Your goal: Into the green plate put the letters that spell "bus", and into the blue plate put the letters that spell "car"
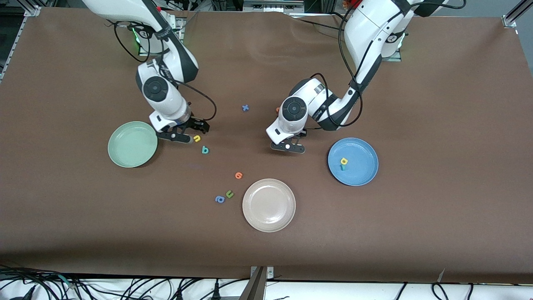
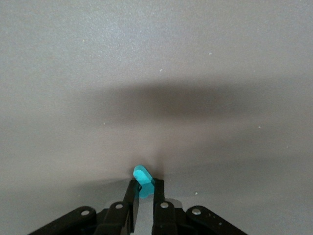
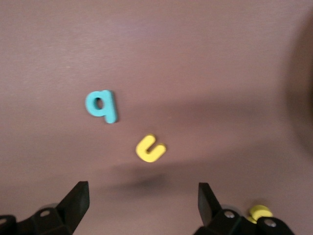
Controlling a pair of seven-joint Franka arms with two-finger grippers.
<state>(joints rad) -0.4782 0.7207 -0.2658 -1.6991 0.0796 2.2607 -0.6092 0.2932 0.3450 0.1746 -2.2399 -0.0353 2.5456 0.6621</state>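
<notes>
The small teal foam piece [image 2: 142,176] sits clamped between the fingertips of the left pincer [image 2: 144,193], which is low over bare desk [image 1: 374,233] between the round medium-blue plate [image 1: 362,175] and the small blue foam x [image 1: 245,108]. Its shape cannot be read in the left wrist view; judge it to be the teal c of "car", since that letter shows nowhere else.

In the blue plate you will find the yellow foam a [image 1: 344,161] with a small teal letter [image 1: 342,167] touching it, probably the r. "Car" is thus two-thirds delivered, and the step in hand is the carry of the third letter.

- Next move, left arm: lift clear of the desk, travel over the blue plate, and part the fingers only once inside the rim.

The right pincer [image 3: 142,205] stands with its fingers wide apart and grips nothing. It is low over the desk just beside the round pale mint-green plate [image 1: 125,154], which is empty. The yellow foam u [image 3: 150,148] lies just ahead of it, with the teal foam b [image 3: 101,105] beside that, slightly nearer the front camera. A further yellow piece [image 3: 259,212] shows at one finger; it may be the s.

- Next move, right arm: centre on the u, descend, close. The letter is thin and flat, so expect a fine grasp.

Leave untouched the green foam u [image 1: 229,193], blue foam a [image 1: 220,199], orange foam letter [image 1: 238,175] and beige-white plate [image 1: 269,205].
</notes>
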